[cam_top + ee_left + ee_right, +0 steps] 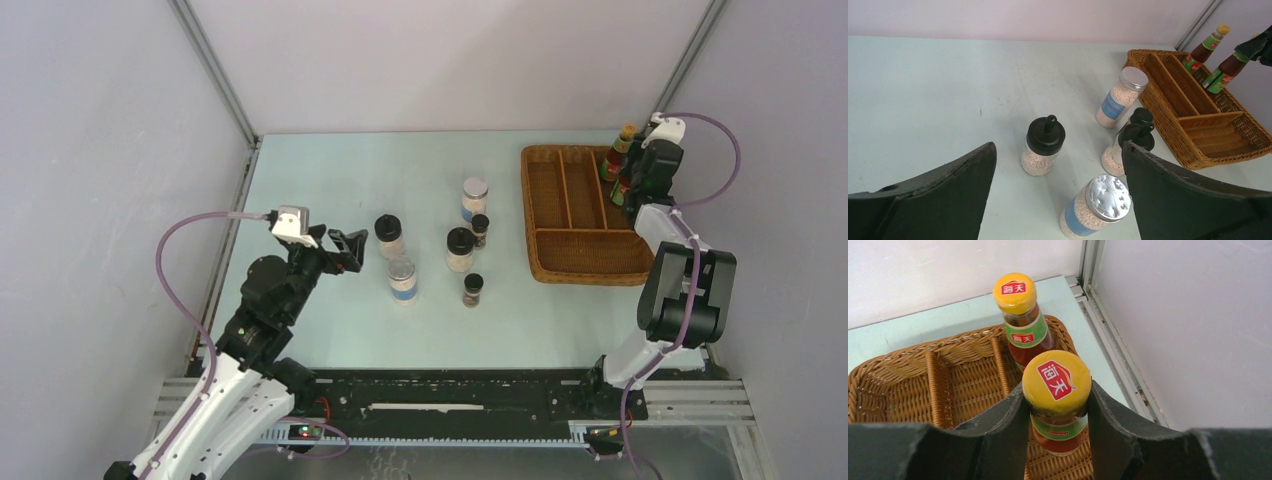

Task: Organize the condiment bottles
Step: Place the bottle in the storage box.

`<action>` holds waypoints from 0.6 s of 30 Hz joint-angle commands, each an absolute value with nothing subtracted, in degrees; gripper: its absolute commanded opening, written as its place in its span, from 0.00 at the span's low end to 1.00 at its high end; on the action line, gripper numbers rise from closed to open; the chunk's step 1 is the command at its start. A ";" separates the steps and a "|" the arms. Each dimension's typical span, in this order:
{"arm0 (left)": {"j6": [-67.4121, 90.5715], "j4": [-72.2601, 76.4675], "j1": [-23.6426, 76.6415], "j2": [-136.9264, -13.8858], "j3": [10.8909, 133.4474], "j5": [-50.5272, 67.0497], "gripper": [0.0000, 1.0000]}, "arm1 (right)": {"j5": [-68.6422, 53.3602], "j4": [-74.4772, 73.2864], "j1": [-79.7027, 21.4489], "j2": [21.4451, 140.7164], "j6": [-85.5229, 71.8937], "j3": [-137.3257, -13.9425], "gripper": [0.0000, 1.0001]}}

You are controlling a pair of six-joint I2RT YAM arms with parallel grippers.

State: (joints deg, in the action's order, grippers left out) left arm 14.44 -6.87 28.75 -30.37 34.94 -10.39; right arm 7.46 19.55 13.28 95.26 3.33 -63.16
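My right gripper (1057, 390) is shut on the neck of a red sauce bottle (1056, 380) with a yellow cap, upright over the wicker tray's (898, 385) far right compartment. The other red sauce bottle (1015, 295) stands just behind it in the tray. Mid-table stand two silver-lidded jars (475, 198) (402, 279), two black-lidded white jars (389, 237) (460, 249) and two tiny dark jars (480, 230) (473, 289). My left gripper (352, 245) hovers open left of them, facing the nearest silver-lidded jar (1095, 207) and a black-lidded jar (1044, 145).
The brown wicker tray (590, 262) sits at the table's right, with long narrow compartments at the back and a wide one in front. Enclosure walls and frame posts (215, 70) bound the table close behind the tray.
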 commanded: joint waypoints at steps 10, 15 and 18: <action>13.53 -3.78 29.00 -31.40 35.97 -8.88 1.00 | 8.25 31.97 14.59 97.09 4.05 -64.44 0.00; 13.46 -3.69 29.00 -31.26 35.77 -8.88 1.00 | 7.72 32.26 14.52 97.71 3.67 -64.51 0.00; 13.49 -3.68 29.00 -31.19 35.67 -8.96 1.00 | 7.62 32.17 14.50 97.90 3.60 -64.50 0.00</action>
State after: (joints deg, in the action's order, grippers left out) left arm 14.46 -6.44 28.75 -31.46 34.94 -9.82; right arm 7.29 22.33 14.48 98.72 3.36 -63.09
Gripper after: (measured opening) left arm 0.996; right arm 0.486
